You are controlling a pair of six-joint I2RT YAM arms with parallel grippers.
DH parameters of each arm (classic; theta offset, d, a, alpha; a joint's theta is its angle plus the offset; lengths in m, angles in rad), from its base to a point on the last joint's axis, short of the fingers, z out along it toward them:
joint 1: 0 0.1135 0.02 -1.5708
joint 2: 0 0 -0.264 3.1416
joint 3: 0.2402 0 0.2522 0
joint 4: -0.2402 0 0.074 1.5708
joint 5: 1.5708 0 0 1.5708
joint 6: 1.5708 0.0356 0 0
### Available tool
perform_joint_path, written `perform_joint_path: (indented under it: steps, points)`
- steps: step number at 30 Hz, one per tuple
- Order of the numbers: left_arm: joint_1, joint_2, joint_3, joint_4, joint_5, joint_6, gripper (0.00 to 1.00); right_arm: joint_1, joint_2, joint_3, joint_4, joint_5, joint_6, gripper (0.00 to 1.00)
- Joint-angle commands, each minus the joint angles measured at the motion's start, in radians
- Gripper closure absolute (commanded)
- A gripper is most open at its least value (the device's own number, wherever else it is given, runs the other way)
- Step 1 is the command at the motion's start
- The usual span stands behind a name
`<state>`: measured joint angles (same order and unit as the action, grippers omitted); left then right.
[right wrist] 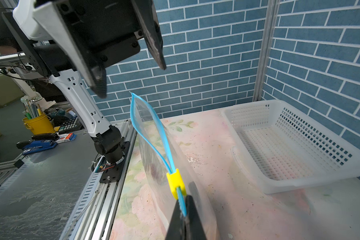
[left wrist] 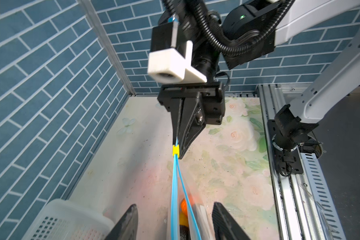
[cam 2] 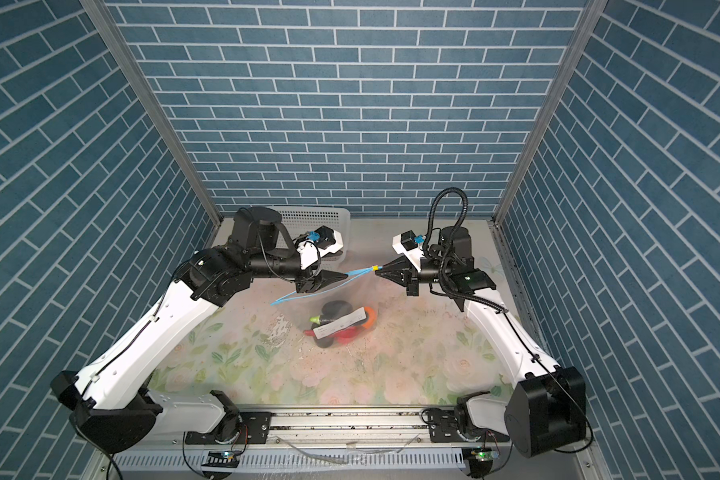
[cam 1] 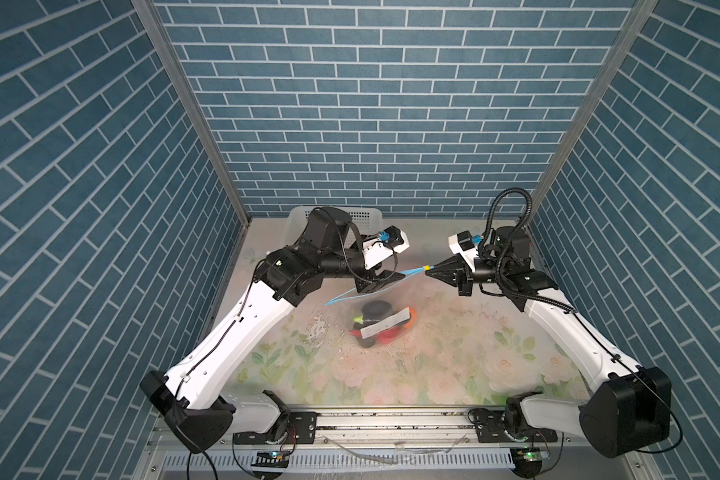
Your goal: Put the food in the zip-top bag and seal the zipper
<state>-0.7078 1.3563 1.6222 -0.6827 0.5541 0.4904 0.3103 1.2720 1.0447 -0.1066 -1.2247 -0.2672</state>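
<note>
Jaws of the right gripper (cam 1: 428, 271) pinch the zipper (cam 1: 350, 294) at its end beside the yellow slider (right wrist: 175, 179). The left gripper (left wrist: 175, 205) is open, its fingers either side of the strip. The zip-top bag (right wrist: 154, 158), holding the toy food (cam 1: 386, 337), sags just in front of the white basket (cam 1: 364, 215).

Clear zip-top bag (cam 1: 395, 293) propped on the surface, food (cam 1: 385, 334) heaped inside, blue zipper (left wrist: 174, 187) unsealed, yellow slider (right wrist: 175, 181) at one end.
</note>
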Motion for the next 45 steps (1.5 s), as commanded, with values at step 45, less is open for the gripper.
perform_joint_path:
  steps: [45]
  points:
    - [-0.113,0.282,0.197,-0.091,-0.091,-0.059,0.78,0.018,-0.017,0.078,-0.054,-0.027,-0.042,1.0]
